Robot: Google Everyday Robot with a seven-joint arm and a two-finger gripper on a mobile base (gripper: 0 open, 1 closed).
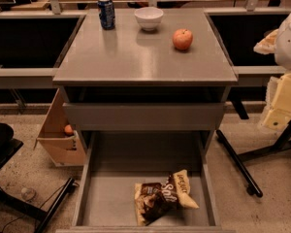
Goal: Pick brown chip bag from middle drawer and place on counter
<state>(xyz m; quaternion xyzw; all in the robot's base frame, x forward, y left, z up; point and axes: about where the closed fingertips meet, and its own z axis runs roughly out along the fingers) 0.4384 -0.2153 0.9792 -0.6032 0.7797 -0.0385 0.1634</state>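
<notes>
The brown chip bag [161,196] lies on the floor of the open middle drawer [111,198], near its front, right of centre. It is crinkly dark brown with pale tan ends and white lettering. The grey counter [136,57] is the top slab of the cabinet above it. My gripper [280,103] shows as pale yellow parts at the right edge of the view, below the white arm [290,33]. It is off to the right of the cabinet, apart from the bag and the drawer, and holds nothing that I can see.
On the counter stand a blue soda can [106,13], a white bowl [149,18] and an apple [183,39]. The top drawer [143,115] is closed. A tan cardboard box [60,137] holding an orange fruit sits on the floor to the left. Black legs [237,166] cross the floor to the right.
</notes>
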